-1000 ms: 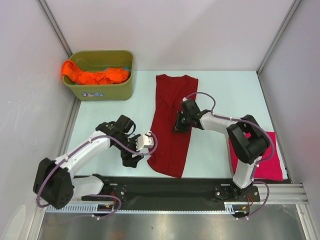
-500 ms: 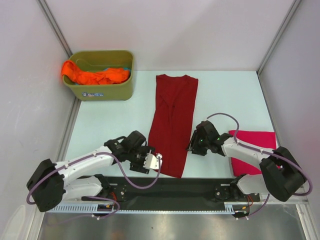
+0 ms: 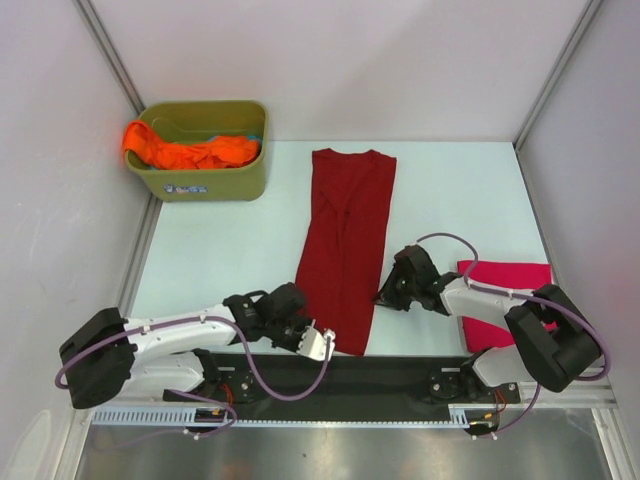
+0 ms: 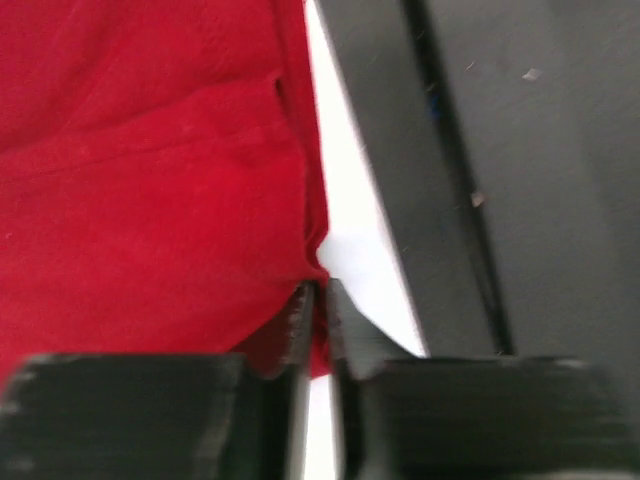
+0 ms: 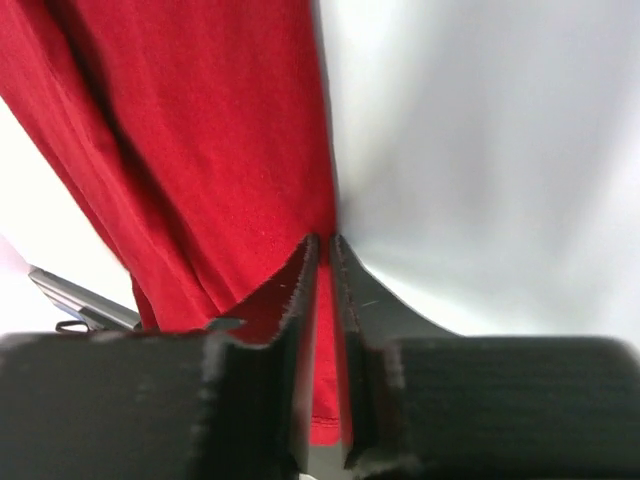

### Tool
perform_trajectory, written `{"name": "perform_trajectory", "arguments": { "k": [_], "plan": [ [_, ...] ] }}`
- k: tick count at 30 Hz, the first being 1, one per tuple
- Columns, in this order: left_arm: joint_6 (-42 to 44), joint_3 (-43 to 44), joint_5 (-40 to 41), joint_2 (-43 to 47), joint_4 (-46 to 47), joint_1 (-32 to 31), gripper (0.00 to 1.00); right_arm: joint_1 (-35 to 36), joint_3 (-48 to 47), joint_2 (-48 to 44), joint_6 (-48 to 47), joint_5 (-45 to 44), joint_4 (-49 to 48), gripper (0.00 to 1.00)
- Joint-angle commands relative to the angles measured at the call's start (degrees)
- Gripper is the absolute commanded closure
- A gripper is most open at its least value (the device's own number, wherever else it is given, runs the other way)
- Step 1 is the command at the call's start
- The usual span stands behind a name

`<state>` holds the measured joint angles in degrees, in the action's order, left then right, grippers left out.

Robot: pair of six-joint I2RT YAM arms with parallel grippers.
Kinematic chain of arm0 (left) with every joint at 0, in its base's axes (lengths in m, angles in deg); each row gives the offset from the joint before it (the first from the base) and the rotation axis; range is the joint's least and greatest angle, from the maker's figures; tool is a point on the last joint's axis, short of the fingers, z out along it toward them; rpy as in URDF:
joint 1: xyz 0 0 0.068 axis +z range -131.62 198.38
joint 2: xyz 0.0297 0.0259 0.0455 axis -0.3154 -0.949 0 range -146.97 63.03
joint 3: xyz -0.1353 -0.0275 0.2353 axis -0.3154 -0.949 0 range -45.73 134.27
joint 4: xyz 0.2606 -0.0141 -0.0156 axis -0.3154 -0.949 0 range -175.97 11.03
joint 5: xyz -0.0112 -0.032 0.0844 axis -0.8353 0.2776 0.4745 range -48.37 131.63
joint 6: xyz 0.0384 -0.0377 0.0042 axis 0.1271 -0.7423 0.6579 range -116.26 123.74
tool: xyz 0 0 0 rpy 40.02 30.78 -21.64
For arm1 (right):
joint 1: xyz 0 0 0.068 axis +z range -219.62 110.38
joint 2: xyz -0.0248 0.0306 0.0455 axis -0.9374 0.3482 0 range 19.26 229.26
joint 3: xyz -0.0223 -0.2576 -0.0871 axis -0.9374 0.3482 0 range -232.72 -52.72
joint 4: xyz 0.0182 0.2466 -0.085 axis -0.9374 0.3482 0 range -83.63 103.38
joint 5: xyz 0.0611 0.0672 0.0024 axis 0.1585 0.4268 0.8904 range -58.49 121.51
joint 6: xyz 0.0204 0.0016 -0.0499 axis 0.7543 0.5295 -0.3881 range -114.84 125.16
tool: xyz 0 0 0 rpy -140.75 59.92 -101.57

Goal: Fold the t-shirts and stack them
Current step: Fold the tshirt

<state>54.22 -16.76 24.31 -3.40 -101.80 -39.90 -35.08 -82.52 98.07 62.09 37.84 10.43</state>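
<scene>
Dark red soft cloth t-shirt (image 3: 345, 240), folded to a long strip, lies mid-table, running far edge to near edge. L gripper (image 3: 320, 343) is pinched onto its near hem corner. R gripper (image 3: 384, 296) is clamped on its right edge nr the near end. Magenta-pink cloth t-shirt (image 3: 500, 285) sits folded at near-right corner. Orange cloth t-shirt (image 3: 190, 150) is bunched in olive-green plastic tub (image 3: 205, 180) at far-left corner.
</scene>
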Motion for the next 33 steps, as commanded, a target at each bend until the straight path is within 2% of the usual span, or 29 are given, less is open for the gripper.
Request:
{"name": "perform_trajectory", "arguments": {
  "k": [1,2,4,7,9,10,11,12,13,14,15,16,17,19,23,25,28,29,33],
  "plan": [
    [-5.02,0.21,-3.51,-0.1,1.12,-2.18,0.89,-1.58,0.8,0.21,-2.07,1.66,-2.03,0.9],
    [-6.17,0.47,-3.68,-0.19,1.73,-2.45,0.99,-2.11,0.8,0.38,-2.78,2.28,-1.95,0.92],
    [-11.26,2.04,-6.22,-0.27,3.4,-2.8,1.0,-3.51,0.97,0.47,-4.97,3.68,-1.77,0.99],
    [-15.84,4.25,-8.61,-0.89,4.89,-4.2,0.99,-5.7,0.89,-0.14,-6.91,3.78,0.25,1.0],
    [-15.5,4.69,-8.34,-1.41,4.81,-4.47,0.91,-6.59,0.71,-1.02,-8.67,4.04,1.39,1.0],
    [-14.8,4.86,-7.73,-1.59,3.25,-4.39,0.83,-7.03,0.36,-1.46,-9.46,4.83,1.83,0.98],
    [-13.92,4.95,-7.21,-1.42,2.1,-4.47,0.69,-7.21,0.01,-1.81,-10.94,5.27,3.49,0.95],
    [-11.57,4.87,-6.59,-0.98,0.78,-4.39,0.62,-7.3,-0.43,-2.6,-11.83,5.36,4.9,0.91],
    [-10.41,4.95,-6.32,-0.54,-2.36,-4.47,0.55,-7.12,-1.3,-3.21,-12.45,5.1,6.74,0.8],
    [-9.36,5.13,-5.8,0.77,-4.05,-4.47,0.44,-7.12,-1.66,-4.09,-12.98,4.84,10.5,0.73],
    [-7.17,5.3,-5.36,1.65,-5.98,-4.47,0.42,-6.69,-2.18,-5.49,-13.42,4.23,12.8,0.67],
    [-6.02,5.57,-4.57,2.53,-9.04,-4.47,0.42,-5.99,-2.8,-8.55,-13.25,1.7,15.08,0.61],
    [-4.96,5.48,-1.78,4.8,-9.86,-4.47,0.41,-3.98,-3.68,-10.41,-12.9,0.1,19.63,0.59],
    [-0.57,3.48,1.48,7.53,-9.87,-4.38,0.41,-1.77,-4.04,-14.44,-10.88,-2.81,23.18,0.57],
    [9.09,-2.15,4.49,11.5,-5.04,-3.33,0.4,4.81,-0.18,-18.77,-5.96,0.26,25.82,0.57],
    [12.44,-3.65,4.58,10.02,-2.06,-3.07,0.39,10.17,1.85,-20.18,-2.11,-0.61,27.23,0.57],
    [12.37,-1.74,4.14,4.14,0.84,-3.07,0.39,15.7,3.61,-21.94,0.81,-1.58,27.68,0.55],
    [11.75,-1.03,4.49,0.55,1.64,-3.15,0.39,16.77,3.87,-22.46,1.69,-1.41,25.15,0.55],
    [11.74,0.39,5.46,-4.05,3.41,-3.07,0.43,18.45,4.22,-20.98,2.66,-0.96,21.88,0.51]
  ]
}}
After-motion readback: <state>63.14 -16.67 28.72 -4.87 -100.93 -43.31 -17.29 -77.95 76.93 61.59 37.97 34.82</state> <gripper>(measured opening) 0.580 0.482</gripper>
